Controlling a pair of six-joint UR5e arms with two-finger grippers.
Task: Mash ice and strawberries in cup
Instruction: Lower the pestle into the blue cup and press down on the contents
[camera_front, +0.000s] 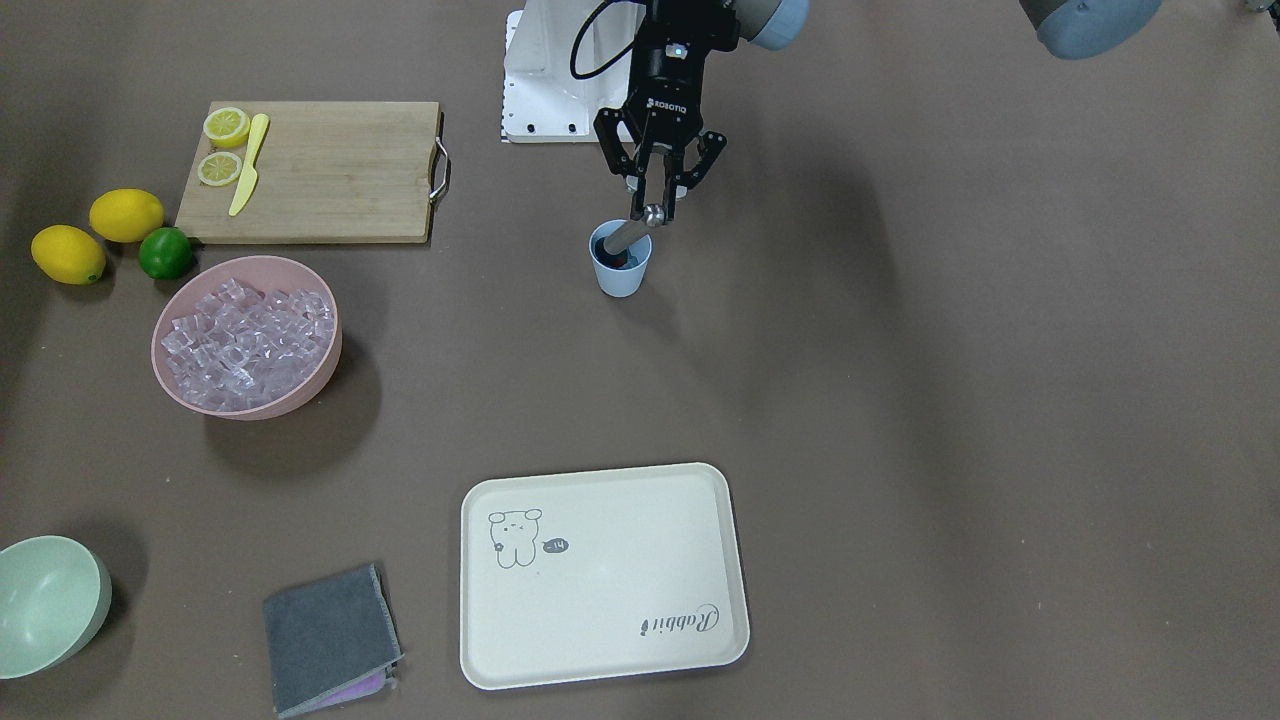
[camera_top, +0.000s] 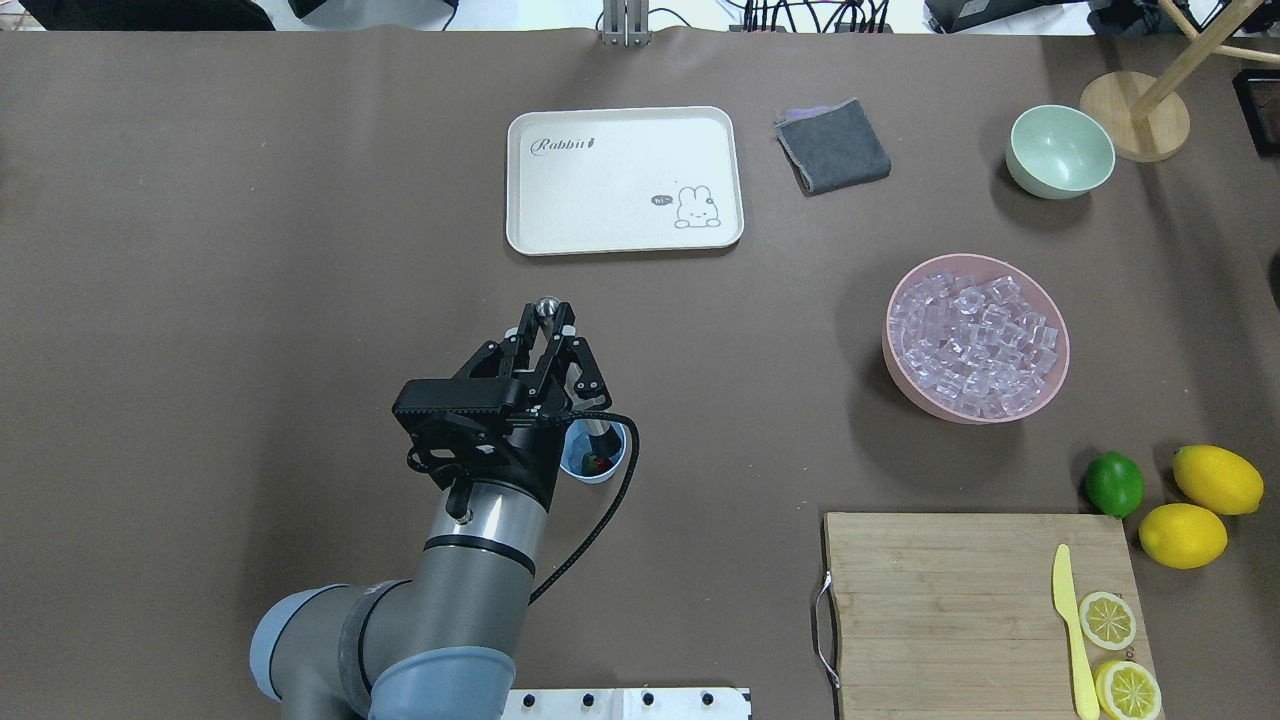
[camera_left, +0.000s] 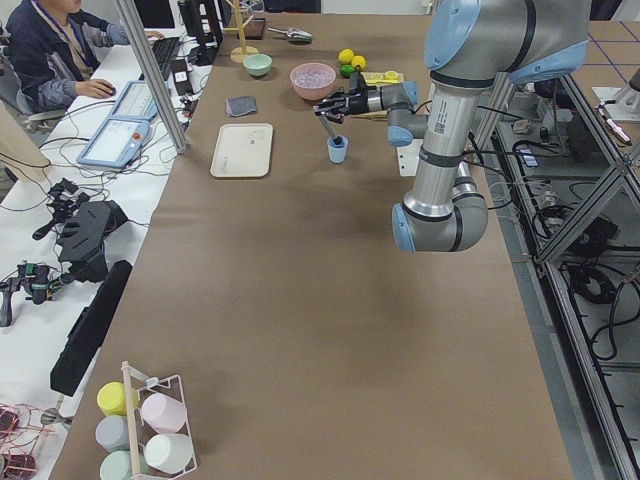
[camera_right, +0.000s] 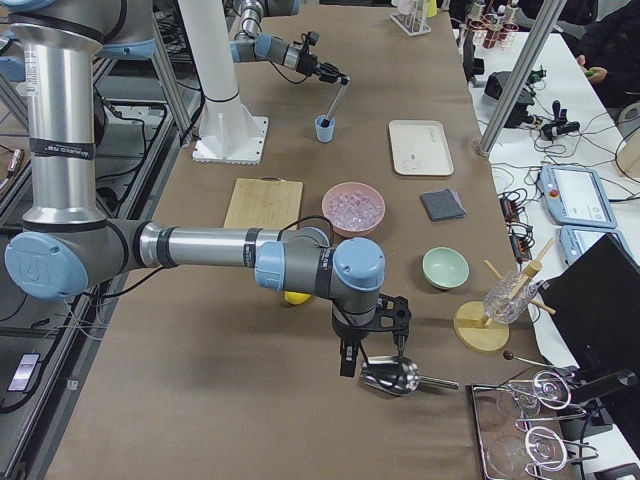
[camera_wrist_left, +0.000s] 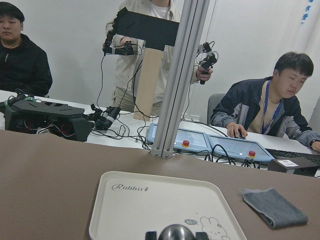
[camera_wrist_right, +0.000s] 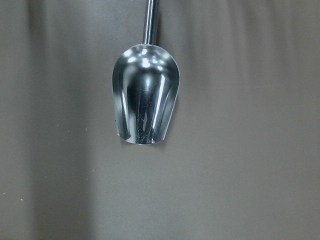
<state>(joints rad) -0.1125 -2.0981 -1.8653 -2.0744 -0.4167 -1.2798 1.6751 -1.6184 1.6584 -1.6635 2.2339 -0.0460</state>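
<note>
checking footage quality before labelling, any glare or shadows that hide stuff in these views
Right wrist view: bright glare spots on the scoop, table dim towards the left. Front-facing view: soft shadow beside the pink bowl, inside of the cup dark. Left wrist view: the muddler at the bottom edge looks soft.

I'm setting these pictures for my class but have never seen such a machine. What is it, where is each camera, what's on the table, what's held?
It is a robot with two arms at a table. Two pictures look down from above, two from the table's ends, two from cameras on the wrists. The left arm has its jaws shut on a metal pestle standing in a light-blue cup, where a strawberry shows. The right arm hangs over a metal scoop lying on the table. Also there: a pink bowl of ice, a cutting board, a tray.
</note>
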